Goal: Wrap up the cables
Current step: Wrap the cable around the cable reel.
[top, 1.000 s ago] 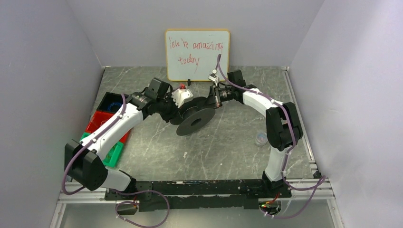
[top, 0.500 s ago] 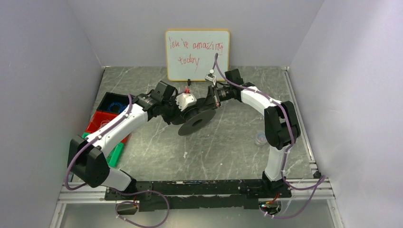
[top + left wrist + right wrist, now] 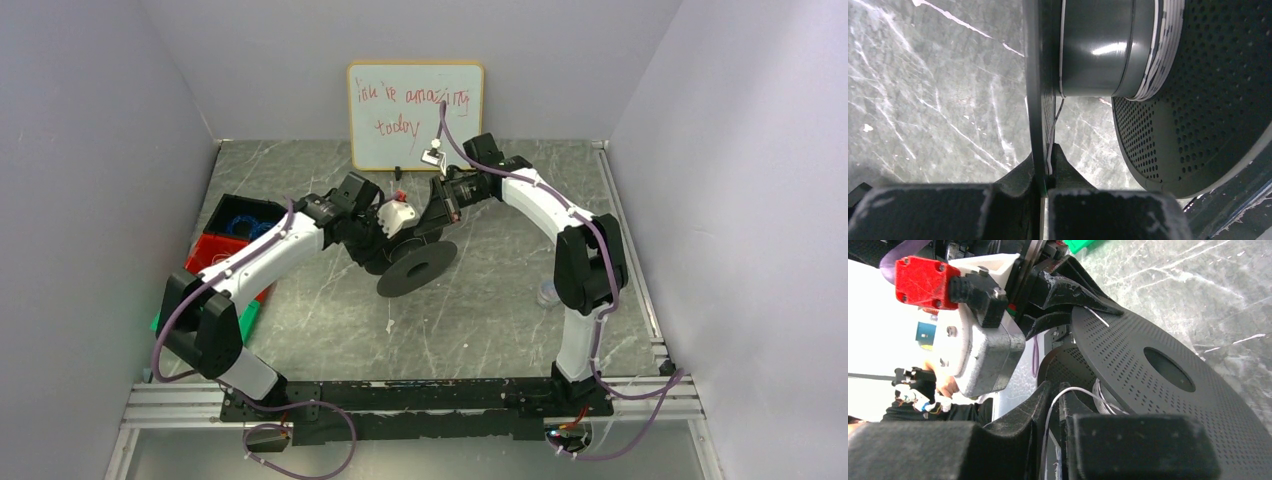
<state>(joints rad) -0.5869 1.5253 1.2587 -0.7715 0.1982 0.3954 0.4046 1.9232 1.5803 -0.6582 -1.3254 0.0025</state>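
The left gripper (image 3: 1044, 167) is clenched on the rim of one flange of the black spool (image 3: 415, 268), which hangs tilted over the middle of the table, nearer the far edge. The thin white cable (image 3: 1162, 45) is partly wound on the spool's core. A loose strand leads to the right gripper (image 3: 1053, 402), where it runs loose between the just-parted fingers.

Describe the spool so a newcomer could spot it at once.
Find the whiteboard against the back wall, then drop to the table below it. There the left claw grips the spool by one flange. It is black, with two round perforated discs, unlike the boxy bins at left.
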